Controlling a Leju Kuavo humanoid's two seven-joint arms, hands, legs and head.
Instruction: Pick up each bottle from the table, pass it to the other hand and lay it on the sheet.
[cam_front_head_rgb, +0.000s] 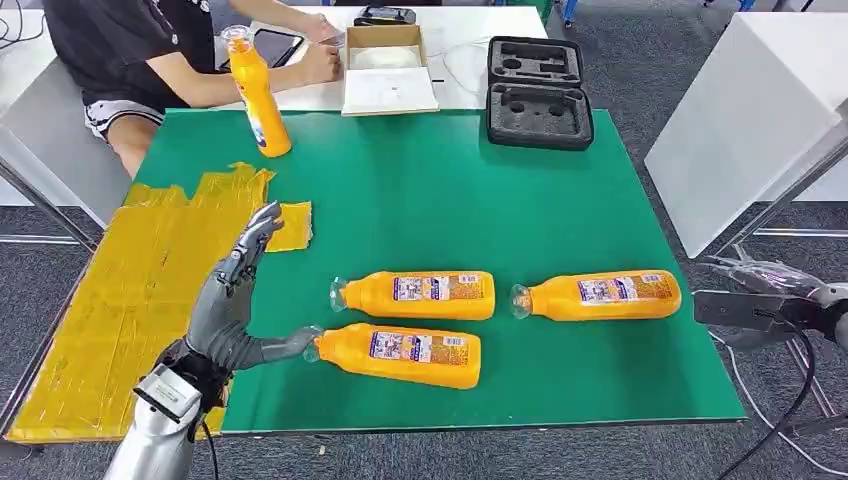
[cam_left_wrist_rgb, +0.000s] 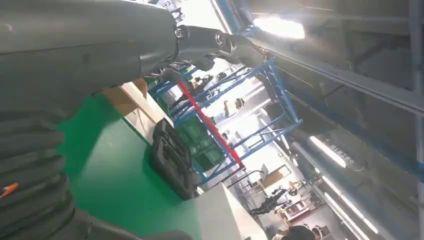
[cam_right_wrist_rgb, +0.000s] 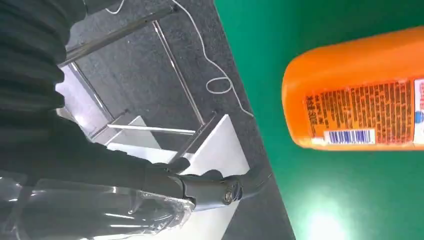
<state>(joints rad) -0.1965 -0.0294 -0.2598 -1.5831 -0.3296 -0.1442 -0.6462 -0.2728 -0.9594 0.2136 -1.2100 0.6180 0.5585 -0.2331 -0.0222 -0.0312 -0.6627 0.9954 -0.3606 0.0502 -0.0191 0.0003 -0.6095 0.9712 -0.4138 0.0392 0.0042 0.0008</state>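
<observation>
Left robot hand (cam_front_head_rgb: 232, 305) spread wide, high above the table.

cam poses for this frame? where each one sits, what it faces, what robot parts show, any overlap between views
Head view: high on the body, facing forward and down at the green table; left hand open high above the table, right hand off the table's right edge.
Left wrist view: behind the left hand, looking across the table up to shelving and ceiling.
Right wrist view: behind the right hand, facing floor and table edge.
Shared: black foam case; right-most bottle.
</observation>
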